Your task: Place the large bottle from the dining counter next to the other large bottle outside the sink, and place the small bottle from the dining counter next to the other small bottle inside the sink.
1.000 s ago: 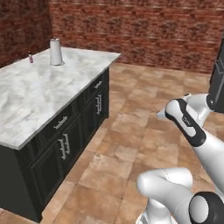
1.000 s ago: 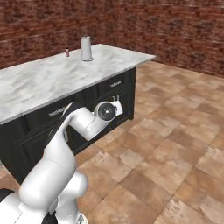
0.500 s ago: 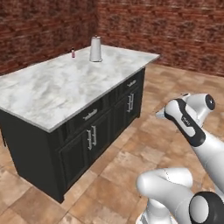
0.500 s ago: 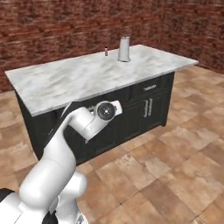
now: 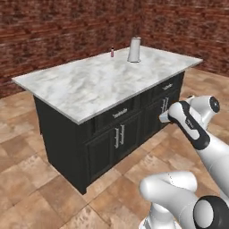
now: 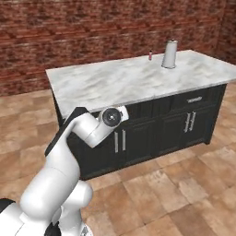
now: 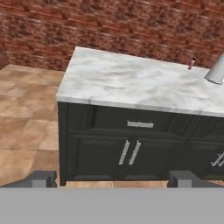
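Step in hand, by judgement: approach to the dining counter (image 5: 89, 85); no pick begun. Marble-topped island on dark cabinets, brick wall behind, tiled floor around.

Large bottle (image 5: 134, 49), pale grey and upright, standing toward the far end of the counter top, at about 1 o'clock from the slab's centre in the left base view. Small bottle (image 5: 112, 52), reddish with a dark cap, upright just beside it at its 9 o'clock, apart and not touching. Same pair at the 1 o'clock corner in the right base view, small bottle to the large bottle's left.

Gripper (image 7: 112, 178) released, jaws spread wide, nothing between them; fingertips (image 7: 41, 178) low in the hand view, facing the cabinet doors below the counter edge. Arm folded close to the base, well apart from both bottles.

Sink and the matching bottles not locatable from these pictures.

Next move, by judgement: closing on the far end of the counter, raising the hand above the slab, lining the open jaws on one bottle. Risk: knocking the neighbouring bottle, given the close spacing.
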Motion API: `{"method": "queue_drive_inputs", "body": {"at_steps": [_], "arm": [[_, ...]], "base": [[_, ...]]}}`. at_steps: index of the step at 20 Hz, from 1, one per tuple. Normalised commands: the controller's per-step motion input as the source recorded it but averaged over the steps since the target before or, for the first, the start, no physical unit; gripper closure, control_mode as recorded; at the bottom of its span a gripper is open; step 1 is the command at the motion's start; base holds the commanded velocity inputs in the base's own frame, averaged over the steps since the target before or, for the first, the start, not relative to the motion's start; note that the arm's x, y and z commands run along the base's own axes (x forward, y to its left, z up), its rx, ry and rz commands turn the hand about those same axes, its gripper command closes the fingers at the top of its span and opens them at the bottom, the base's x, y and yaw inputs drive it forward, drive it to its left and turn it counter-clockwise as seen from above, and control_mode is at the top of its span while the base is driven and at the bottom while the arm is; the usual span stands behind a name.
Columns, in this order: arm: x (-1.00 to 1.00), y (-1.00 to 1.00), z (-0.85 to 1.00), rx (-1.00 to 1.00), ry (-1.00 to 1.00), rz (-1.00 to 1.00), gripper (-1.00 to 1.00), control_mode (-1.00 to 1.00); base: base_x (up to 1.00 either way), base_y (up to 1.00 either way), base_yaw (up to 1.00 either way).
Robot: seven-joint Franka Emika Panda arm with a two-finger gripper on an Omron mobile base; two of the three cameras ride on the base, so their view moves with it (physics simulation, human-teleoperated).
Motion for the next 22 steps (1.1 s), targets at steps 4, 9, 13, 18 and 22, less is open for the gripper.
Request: {"method": "queue_drive_inputs", "body": {"at_steps": [4,9,13,18,22], "arm": [[0.0,0.0,0.0,0.0,0.0,0.0,-1.0,1.0],[0.0,0.0,0.0,0.0,0.0,0.0,-1.0,1.0],[0.0,0.0,0.0,0.0,0.0,0.0,-1.0,1.0],[0.0,0.0,0.0,0.0,0.0,0.0,-1.0,1.0],[0.0,0.0,0.0,0.0,0.0,0.0,-1.0,1.0]], "base": [[0.0,0.33,0.42],[0.0,0.28,0.45],[0.0,0.23,0.47],[0.0,0.2,0.48],[0.0,0.2,0.48]]}}
